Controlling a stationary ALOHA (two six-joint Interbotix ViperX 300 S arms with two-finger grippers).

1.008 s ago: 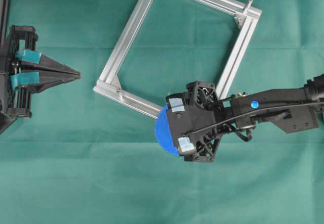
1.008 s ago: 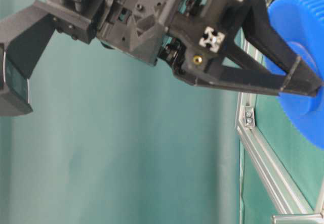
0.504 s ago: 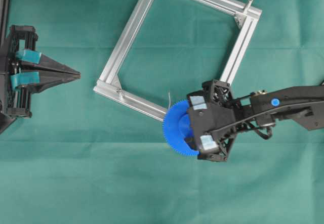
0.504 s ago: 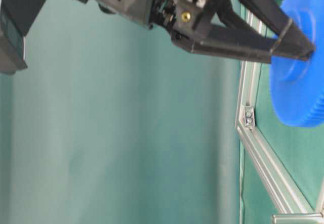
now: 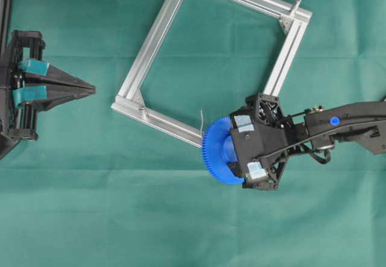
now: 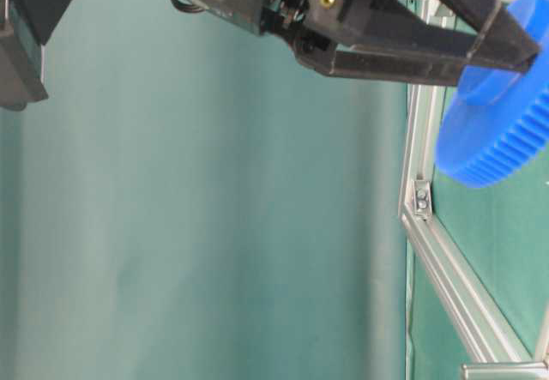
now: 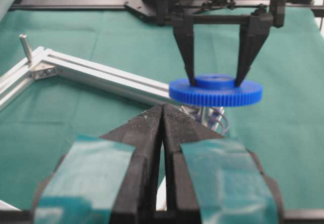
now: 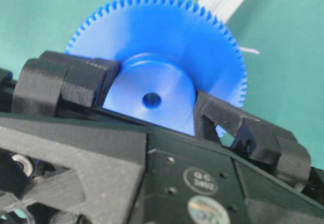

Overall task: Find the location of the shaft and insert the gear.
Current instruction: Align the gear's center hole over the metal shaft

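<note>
green cloth (image 5: 90, 219) all over the table, and way off to the left the left gripper (image 5: 90, 88) sits pinched together, doing nothing. over the last second the right gripper (image 5: 232, 155), clamped on the gear (image 5: 216, 158) hub, slid right and levelled it above the frame (image 5: 158, 122) corner, so the wire-looped shaft (image 7: 205, 116) now sits just under the gear, looks nearly lined up for the drop.

My right gripper (image 7: 215, 78) points down, fingers clamped on the gear's hub; my left gripper (image 5: 90, 88), fingers pressed together, points toward three o'clock.
</note>
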